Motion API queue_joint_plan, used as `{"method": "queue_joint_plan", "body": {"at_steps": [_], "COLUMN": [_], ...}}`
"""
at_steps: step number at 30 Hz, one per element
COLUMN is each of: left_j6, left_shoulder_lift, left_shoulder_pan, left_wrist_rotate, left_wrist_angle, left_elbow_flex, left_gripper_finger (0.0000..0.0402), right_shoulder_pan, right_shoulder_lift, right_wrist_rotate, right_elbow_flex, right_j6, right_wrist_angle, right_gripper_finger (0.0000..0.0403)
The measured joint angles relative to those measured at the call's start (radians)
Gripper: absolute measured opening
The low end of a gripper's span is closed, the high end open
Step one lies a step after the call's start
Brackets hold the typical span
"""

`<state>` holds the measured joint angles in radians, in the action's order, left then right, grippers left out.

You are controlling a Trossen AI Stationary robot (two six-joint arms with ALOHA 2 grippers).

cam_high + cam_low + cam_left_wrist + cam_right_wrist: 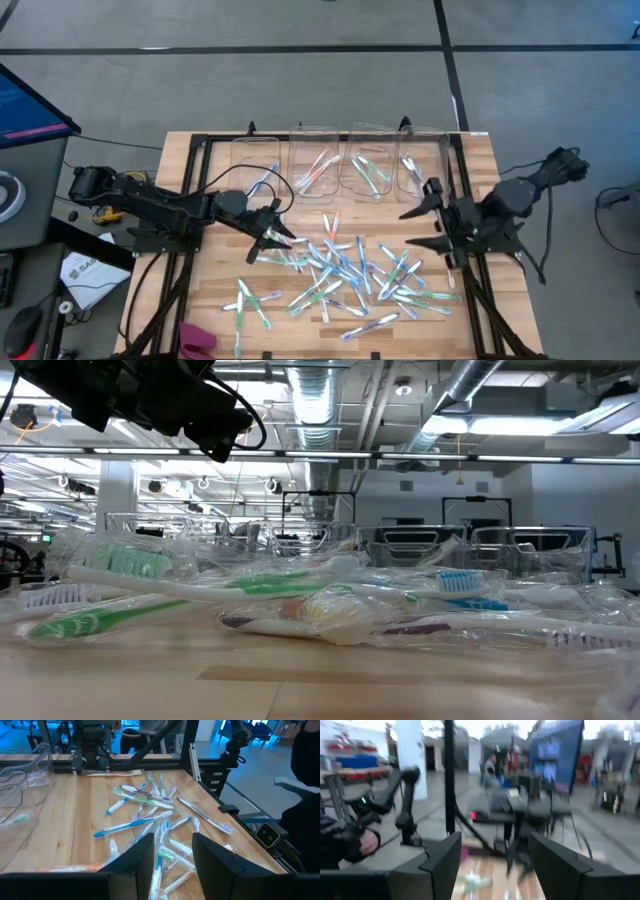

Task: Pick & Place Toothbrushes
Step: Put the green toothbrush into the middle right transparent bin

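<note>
Many slim toothbrushes (345, 275) in clear wrappers lie scattered flat on the wooden table, with blue, green, orange and purple accents. They also show in the low view (300, 600) and the left wrist view (145, 807). My left gripper (274, 230) hangs open over the pile's left edge. In its wrist view (172, 852) the fingers stand above wrapped brushes without touching them. My right gripper (422, 227) is open at the pile's right side and raised off the table. Its wrist view (495, 862) looks level across the table.
Several clear plastic bins (340, 160) stand in a row along the far edge, each holding at least one toothbrush. A black metal frame (195, 200) borders the table. A pink object (196, 340) lies at the near left edge. Bare wood (215, 275) shows left of the pile.
</note>
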<state>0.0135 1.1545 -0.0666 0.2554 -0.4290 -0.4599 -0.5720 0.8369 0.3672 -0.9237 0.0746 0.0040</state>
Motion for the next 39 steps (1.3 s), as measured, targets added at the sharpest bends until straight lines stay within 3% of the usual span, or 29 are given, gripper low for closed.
{"method": "queue_joint_plan", "body": {"at_steps": [4,8,12,17,19,25,33,36,39], "left_j6": [0.002,0.003,0.034,0.051,0.051,-0.023,-0.035,-0.033,-0.034], "left_shoulder_lift": [0.000,0.000,0.000,0.000,0.000,0.000,0.000,0.000,0.000], "left_shoulder_pan": [0.000,0.000,-0.002,-0.019,-0.036,-0.100,-0.130,-0.130,-0.130], "left_wrist_rotate": [0.000,0.000,0.000,0.002,0.003,0.092,0.101,0.101,0.083], "left_wrist_angle": [0.000,0.000,0.000,0.001,0.001,0.003,-0.002,-0.007,-0.008], "left_elbow_flex": [0.000,0.000,0.000,0.000,0.000,0.028,0.038,0.038,0.038], "left_gripper_finger": [0.0126,0.0126,0.0126,0.0126,0.0126,0.0126,0.0126,0.0126,0.0126], "right_shoulder_pan": [-0.009,0.040,0.115,0.182,0.195,0.204,0.185,0.174,0.144], "right_shoulder_lift": [0.082,0.171,0.239,0.348,0.395,0.498,0.577,0.585,0.572], "right_wrist_rotate": [0.065,0.333,0.509,0.470,0.428,0.412,0.426,0.504,0.606], "right_elbow_flex": [0.000,0.000,0.000,0.000,0.000,0.000,0.000,0.000,0.000], "right_j6": [0.087,0.094,0.072,-0.311,-0.380,-0.283,-0.277,-0.324,-0.399], "right_wrist_angle": [0.182,0.358,0.353,0.230,0.197,0.181,0.180,0.140,-0.010], "right_gripper_finger": [0.0225,0.0225,0.0225,0.0225,0.0225,0.0225,0.0225,0.0225,0.0225]}}
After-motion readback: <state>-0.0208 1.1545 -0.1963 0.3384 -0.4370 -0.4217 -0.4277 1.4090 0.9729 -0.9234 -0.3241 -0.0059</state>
